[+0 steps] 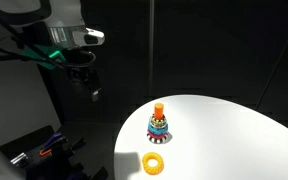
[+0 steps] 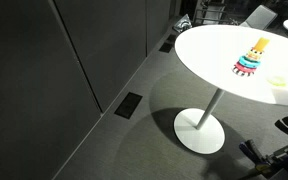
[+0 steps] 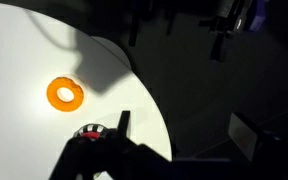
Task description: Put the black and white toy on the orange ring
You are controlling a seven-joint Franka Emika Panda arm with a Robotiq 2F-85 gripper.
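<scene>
White and round, the worktop is the largest thing we see, and it stands on a single pedestal. Well in from its rim stands the red-and-blue ringed stack with its orange peg. It is the only holder we find here, with its rings threaded on the peg. No bowl, box or tray shows.

The orange ring lies flat near the stack, closer to the worktop's edge. In the wrist view its centre hole is empty, with bare worktop showing through. The claw hangs in the dark beyond the worktop's curved edge, well above it.

The black and white toy is at the base of the stack. In the wrist view a small round dark piece shows below the claw, and we take that to be the toy. It is on the worktop and apart from the ring. The jaws do not pinch it.

We judge the toy light and stiff, likely smooth plastic, so it could slip. A level hold across its outer rim should suit setting it on the ring.
</scene>
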